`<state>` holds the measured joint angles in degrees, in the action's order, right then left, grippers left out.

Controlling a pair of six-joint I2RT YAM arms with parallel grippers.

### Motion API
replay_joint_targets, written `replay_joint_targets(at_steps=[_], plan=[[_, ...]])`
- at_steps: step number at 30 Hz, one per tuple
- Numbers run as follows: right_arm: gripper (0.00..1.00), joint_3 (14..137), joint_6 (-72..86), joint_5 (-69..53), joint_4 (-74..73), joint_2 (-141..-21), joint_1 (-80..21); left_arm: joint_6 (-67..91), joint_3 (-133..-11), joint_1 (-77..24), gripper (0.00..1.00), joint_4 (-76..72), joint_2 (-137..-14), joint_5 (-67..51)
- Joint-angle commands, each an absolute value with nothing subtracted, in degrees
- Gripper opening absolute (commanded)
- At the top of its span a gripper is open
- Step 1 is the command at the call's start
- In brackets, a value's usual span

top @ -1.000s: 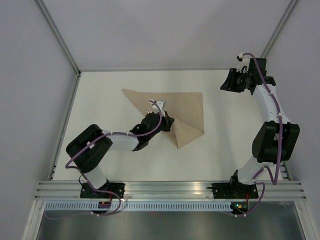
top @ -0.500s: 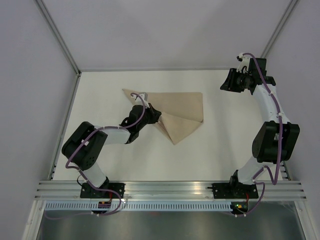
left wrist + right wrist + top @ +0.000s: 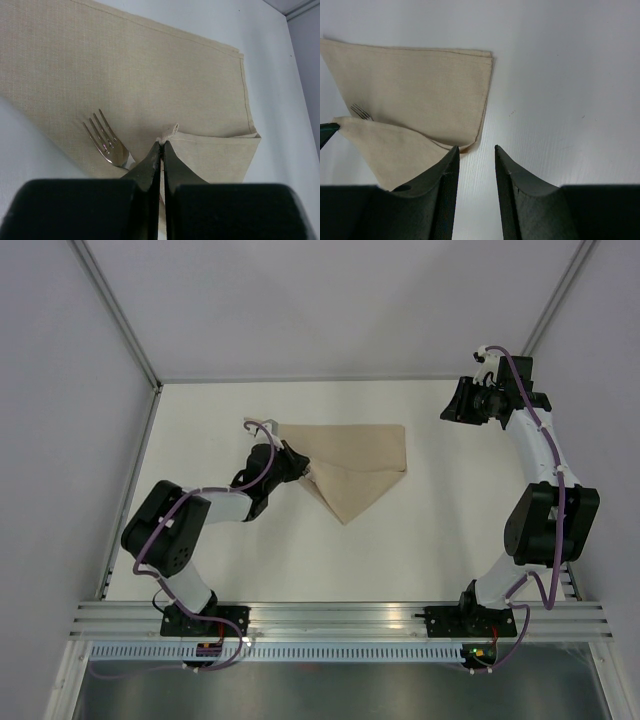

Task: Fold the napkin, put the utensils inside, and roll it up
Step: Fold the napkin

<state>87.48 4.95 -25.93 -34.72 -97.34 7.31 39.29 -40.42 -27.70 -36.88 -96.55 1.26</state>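
Your left tool (image 3: 161, 142) is pinching a corner of the napkin (image 3: 355, 465) on the desk (image 3: 450, 540); the fork (image 3: 107, 144) is lying half-covered; tugging sideways is risking sliding it out; your right tool (image 3: 462, 402) is hanging open, well apart.

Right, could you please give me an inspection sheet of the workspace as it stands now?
Surface: white table, plain.
Job's things: napkin folded into a triangle, one flap drawn across it; fork lying on it, tines showing, handle hidden under the flap.
Clutter: nothing seen.
Grippers: left fingers shut on the flap's corner; right fingers open, empty, away to the napkin's right.
Cables: purple cables along both arms, no snag seen.
Surroundings: grey walls, metal rail at near edge.
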Motion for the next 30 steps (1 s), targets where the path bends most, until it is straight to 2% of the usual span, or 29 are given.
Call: replay_joint_targets(at_steps=[1,26,30], plan=[[0.41,87.89,5.54,-26.89,-34.10,-96.94,7.29,41.84,-41.04,-26.98,0.02,-37.97,-97.56,0.26],[0.40,87.89,4.92,-26.10,-34.28,-97.47,6.68,44.65,-40.69,-23.64,0.02,-39.46,-100.55,-1.93],[0.41,87.89,4.75,-26.10,-34.45,-97.47,6.77,44.91,-41.13,-23.20,0.07,-38.67,-100.99,-1.85]])
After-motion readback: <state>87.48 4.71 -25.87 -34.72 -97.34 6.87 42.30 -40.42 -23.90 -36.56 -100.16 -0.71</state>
